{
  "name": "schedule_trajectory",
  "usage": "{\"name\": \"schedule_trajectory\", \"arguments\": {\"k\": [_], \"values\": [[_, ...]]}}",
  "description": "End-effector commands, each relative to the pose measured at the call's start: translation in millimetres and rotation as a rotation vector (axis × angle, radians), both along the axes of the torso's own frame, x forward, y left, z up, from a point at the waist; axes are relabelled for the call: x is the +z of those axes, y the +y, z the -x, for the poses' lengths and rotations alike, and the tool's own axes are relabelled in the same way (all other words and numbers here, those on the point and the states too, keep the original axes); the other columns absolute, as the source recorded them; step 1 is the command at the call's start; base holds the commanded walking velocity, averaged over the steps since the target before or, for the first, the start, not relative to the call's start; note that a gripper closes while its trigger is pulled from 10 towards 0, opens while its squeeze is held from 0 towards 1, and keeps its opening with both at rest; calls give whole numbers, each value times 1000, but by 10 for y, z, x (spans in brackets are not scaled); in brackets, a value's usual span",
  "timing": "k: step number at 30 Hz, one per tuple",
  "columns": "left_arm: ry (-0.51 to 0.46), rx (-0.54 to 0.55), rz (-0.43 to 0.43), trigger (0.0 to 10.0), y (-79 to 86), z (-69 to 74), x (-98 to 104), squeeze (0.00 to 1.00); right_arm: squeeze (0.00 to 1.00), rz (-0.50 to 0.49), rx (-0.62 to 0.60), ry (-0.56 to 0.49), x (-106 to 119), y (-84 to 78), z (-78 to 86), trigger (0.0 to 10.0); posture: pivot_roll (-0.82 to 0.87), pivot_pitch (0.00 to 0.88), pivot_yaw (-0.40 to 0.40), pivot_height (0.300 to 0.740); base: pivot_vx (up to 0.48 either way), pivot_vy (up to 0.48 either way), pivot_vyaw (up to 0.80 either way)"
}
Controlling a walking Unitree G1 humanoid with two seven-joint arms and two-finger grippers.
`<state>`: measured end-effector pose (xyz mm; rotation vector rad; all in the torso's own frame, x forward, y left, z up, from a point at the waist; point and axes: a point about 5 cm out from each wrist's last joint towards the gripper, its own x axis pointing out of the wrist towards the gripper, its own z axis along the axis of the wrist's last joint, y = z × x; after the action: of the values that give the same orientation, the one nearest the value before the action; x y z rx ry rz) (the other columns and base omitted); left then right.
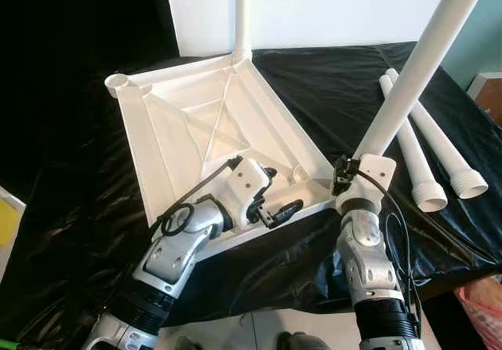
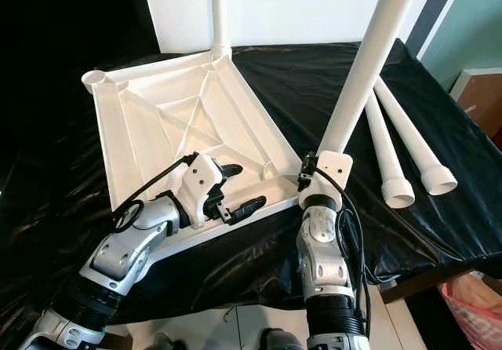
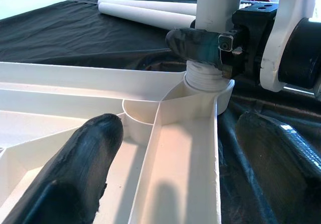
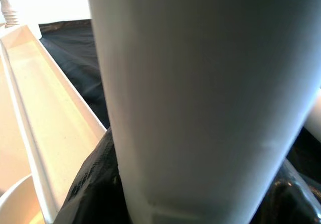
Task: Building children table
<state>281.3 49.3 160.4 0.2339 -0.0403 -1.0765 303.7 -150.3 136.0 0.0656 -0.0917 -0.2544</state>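
Observation:
The white tabletop (image 1: 180, 130) lies upside down on a black cloth. One white leg (image 1: 242, 12) stands in its far corner. My right gripper (image 1: 349, 173) is shut on a second leg (image 1: 416, 67), which leans to the right. That leg's threaded end (image 3: 203, 76) sits in the near right corner socket (image 3: 220, 91). My left gripper (image 1: 276, 197) is open at the near rim. One finger (image 3: 75, 174) is inside the tabletop and the other (image 3: 271, 148) is outside over the cloth. The far left socket (image 1: 119, 81) holds nothing.
Two loose white legs (image 1: 412, 150) (image 1: 443, 146) lie side by side on the cloth at the right. A pink bag (image 1: 482, 303) sits below the table's right front corner. A wooden box (image 1: 490, 91) stands at the far right.

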Motion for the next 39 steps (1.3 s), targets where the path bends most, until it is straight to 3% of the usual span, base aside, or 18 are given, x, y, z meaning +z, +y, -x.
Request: {"name": "schedule_trajectory", "arguments": {"k": [1, 2, 3, 14, 15, 19, 27, 30, 32, 39], "values": [[7, -7, -9, 10000, 6, -4, -5, 0, 0, -10, 1, 83, -162, 17, 28, 10000, -68, 116, 13, 740, 0, 0, 0], [7, -7, -9, 10000, 6, -4, -5, 0, 0, -10, 1, 83, -162, 17, 28, 10000, -68, 116, 13, 740, 0, 0, 0], [5, -5, -9, 10000, 7, -8, -2, 0, 1000, -5, 4, 71, -145, 28, 32, 10000, -68, 115, 13, 740, 0, 0, 0], [-10, 21, -13, 10000, 80, -56, 33, 0, 1000, 49, 67, 7, -64, -34, 144, 10000, -66, 119, 8, 740, 0, 0, 0], [-12, 27, -15, 10000, 101, -70, 40, 0, 0, 46, 103, -11, -52, -42, 185, 10000, -69, 121, 9, 740, 0, 0, 0], [-15, 35, -18, 10000, 133, -94, 51, 0, 0, 52, 188, -48, -17, -48, 267, 10000, -69, 121, 9, 740, 0, 0, 0], [-5, 12, -5, 10000, 94, -82, 60, 0, 0, 75, 315, -59, 26, -103, 261, 10000, -86, 123, 18, 740, 0, 0, 0], [11, -38, -2, 10000, -30, -8, 9, 0, 0, 185, 422, -41, 97, -301, 107, 10000, -93, 112, 18, 740, 0, 0, 0], [18, -59, 4, 10000, -87, 30, -5, 0, 0, 227, 489, -16, 98, -345, 57, 10000, -94, 109, 19, 740, 0, 0, 0], [40, -123, 8, 10000, -231, 164, -76, 0, 0, 331, 610, 9, 113, -345, -45, 10000, -96, 107, 17, 740, 0, 0, 0]]}}
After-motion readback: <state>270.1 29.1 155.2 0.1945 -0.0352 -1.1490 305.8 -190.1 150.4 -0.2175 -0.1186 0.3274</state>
